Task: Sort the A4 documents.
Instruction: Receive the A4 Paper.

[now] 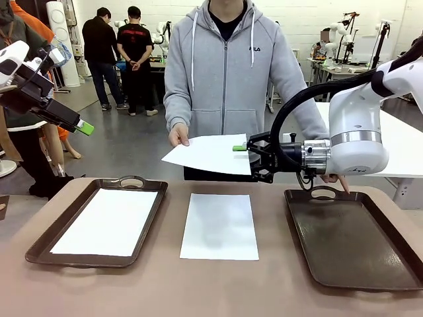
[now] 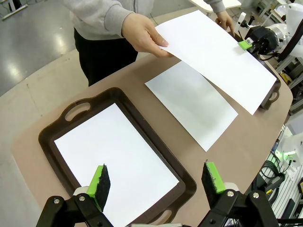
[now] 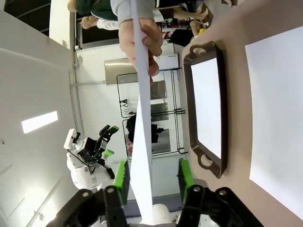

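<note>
A person's hand (image 1: 178,135) holds one of the A4 documents (image 1: 211,153) in the air over the table's far side. My right gripper (image 1: 241,153) straddles that sheet's right edge. In the right wrist view the sheet (image 3: 142,142) runs edge-on between the green pads, with a gap on each side. A second sheet (image 1: 220,226) lies flat on the table's middle. A third sheet (image 1: 109,221) lies inside the left tray (image 1: 132,181). My left gripper (image 1: 82,127) hangs open high at the left, above that tray (image 2: 78,109), holding nothing.
A dark brown handled tray (image 1: 350,238) stands at the right with nothing in it; the person's other hand rests by its far handle. People and other tables stand far behind.
</note>
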Controlling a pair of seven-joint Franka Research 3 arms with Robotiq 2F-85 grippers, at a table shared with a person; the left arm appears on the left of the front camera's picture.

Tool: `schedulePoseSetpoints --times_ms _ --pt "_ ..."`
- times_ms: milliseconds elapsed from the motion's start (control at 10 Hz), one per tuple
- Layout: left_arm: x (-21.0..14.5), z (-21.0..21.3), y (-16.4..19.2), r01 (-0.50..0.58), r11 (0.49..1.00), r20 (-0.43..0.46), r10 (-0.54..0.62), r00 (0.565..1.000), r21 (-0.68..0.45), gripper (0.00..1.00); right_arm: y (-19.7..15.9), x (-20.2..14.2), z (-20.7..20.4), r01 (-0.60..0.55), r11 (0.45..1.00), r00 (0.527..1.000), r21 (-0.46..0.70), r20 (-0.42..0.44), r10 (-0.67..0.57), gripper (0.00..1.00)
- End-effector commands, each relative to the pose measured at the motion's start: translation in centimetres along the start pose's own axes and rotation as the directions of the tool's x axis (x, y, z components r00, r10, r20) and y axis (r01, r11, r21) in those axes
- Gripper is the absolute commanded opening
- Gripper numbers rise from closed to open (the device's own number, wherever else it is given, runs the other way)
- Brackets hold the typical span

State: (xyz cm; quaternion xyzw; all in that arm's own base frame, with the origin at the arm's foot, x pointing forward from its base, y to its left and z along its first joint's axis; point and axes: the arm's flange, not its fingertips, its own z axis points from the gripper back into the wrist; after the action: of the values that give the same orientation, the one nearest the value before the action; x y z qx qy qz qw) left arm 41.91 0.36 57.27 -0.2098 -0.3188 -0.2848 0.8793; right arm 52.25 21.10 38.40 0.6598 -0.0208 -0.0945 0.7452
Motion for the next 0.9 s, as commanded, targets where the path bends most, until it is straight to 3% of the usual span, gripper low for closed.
schedulePoseSetpoints --times_ms 0,100,200,400,800 --pt "-0.07 0.08 0.16 0.019 1.000 0.003 -0.018 1.000 -0.009 1.00 0.35 0.73 0.04 0.018 0.999 1.000 0.037 0.000 -0.018 0.28" --pt "-0.07 0.08 0.16 0.019 1.000 0.003 -0.018 1.000 -0.009 1.00 0.34 0.75 0.11 0.020 0.999 1.000 0.039 -0.002 -0.020 0.25" --pt "-0.07 0.08 0.16 0.019 1.000 0.003 -0.018 1.000 -0.009 1.00 0.36 0.68 0.13 0.018 0.999 1.000 0.036 -0.009 -0.018 0.10" --pt "-0.07 0.08 0.16 0.019 1.000 0.003 -0.018 1.000 -0.009 1.00 0.38 0.47 -0.17 0.015 0.999 1.000 0.031 -0.024 -0.015 0.00" --pt "-0.07 0.08 0.16 0.019 1.000 0.003 -0.018 1.000 -0.009 1.00 0.20 0.32 -0.27 0.016 1.000 0.999 0.027 -0.036 -0.015 0.00"
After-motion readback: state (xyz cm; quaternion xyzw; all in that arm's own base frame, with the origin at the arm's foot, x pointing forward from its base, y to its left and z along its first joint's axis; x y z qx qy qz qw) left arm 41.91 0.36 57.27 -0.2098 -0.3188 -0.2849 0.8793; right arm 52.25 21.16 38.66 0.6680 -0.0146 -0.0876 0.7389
